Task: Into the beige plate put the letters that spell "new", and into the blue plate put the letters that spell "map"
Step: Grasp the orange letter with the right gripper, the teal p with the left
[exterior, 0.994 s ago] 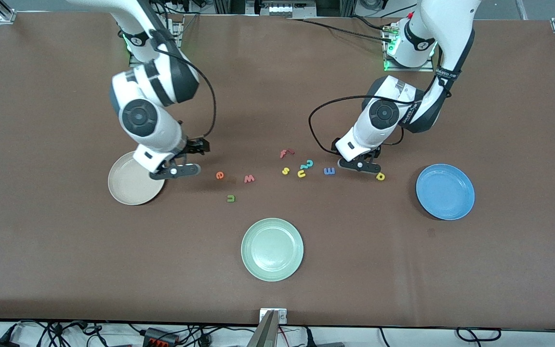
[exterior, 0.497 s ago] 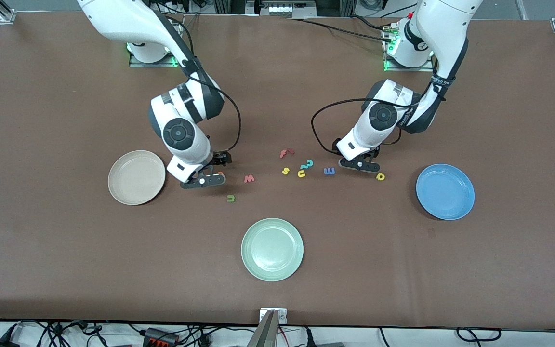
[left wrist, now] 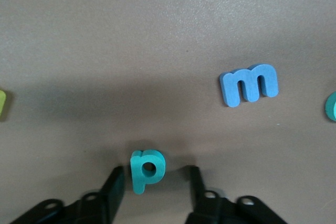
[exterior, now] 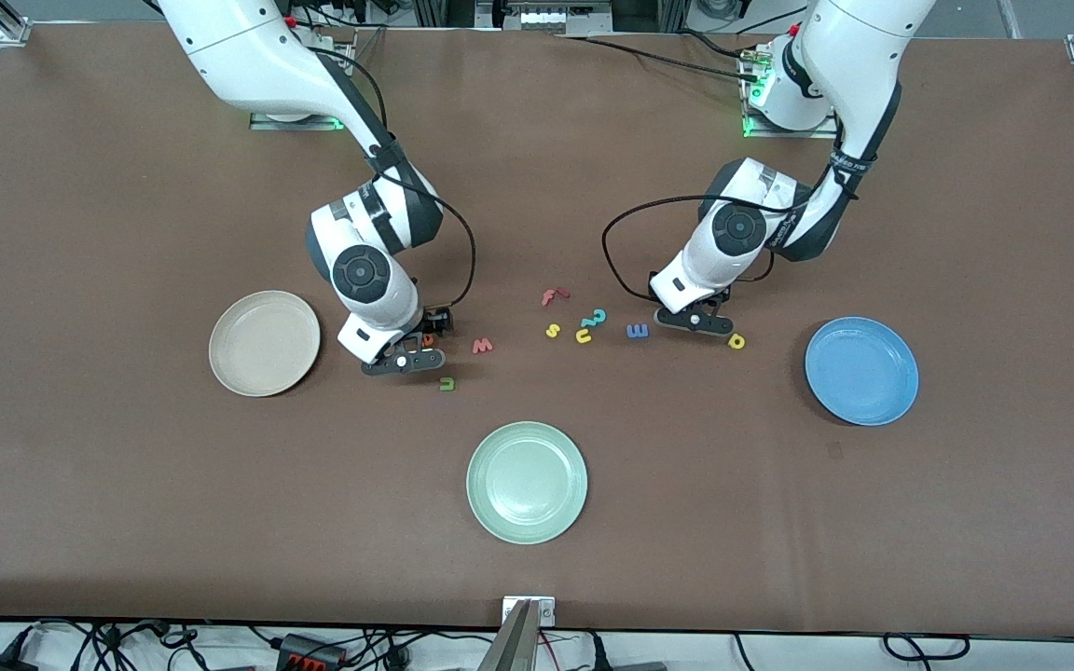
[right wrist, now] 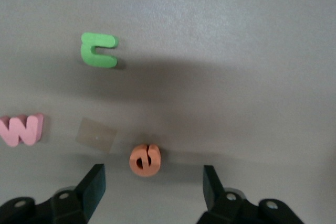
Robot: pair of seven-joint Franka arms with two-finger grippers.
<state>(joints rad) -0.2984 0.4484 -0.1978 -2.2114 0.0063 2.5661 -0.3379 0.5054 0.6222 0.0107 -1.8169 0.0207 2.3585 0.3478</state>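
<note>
Fingers (left wrist: 116,187) of the left gripper (left wrist: 152,190) stand part-open, one on each side of the teal p (left wrist: 146,169), with a little gap showing on both sides, so nothing is held yet. The right gripper's (right wrist: 152,190) fingers (right wrist: 94,184) are spread wider around the orange e (right wrist: 144,160), clearly apart from it. Both letters lie flat on the brown worktop (exterior: 127,522). They look like thin foam: very light, a bit squashy, likely to slide or tip if only one finger meets them, so a pinch across the flat edges, low against the worktop, seems the best hold. Near the e lie the pink w (right wrist: 21,129) and the green n (right wrist: 98,50); the blue m (left wrist: 249,83) lies near the p, and the yellow a (exterior: 736,342) sits just beside the left gripper toward the blue plate (exterior: 861,371). All three plates hold nothing; the beige plate (exterior: 264,343) is near the right gripper. A pale green plate (exterior: 527,482) sits nearest the front camera. Each arm reaches out from its base with the wrist bent down, fingers pointing at the worktop.
</note>
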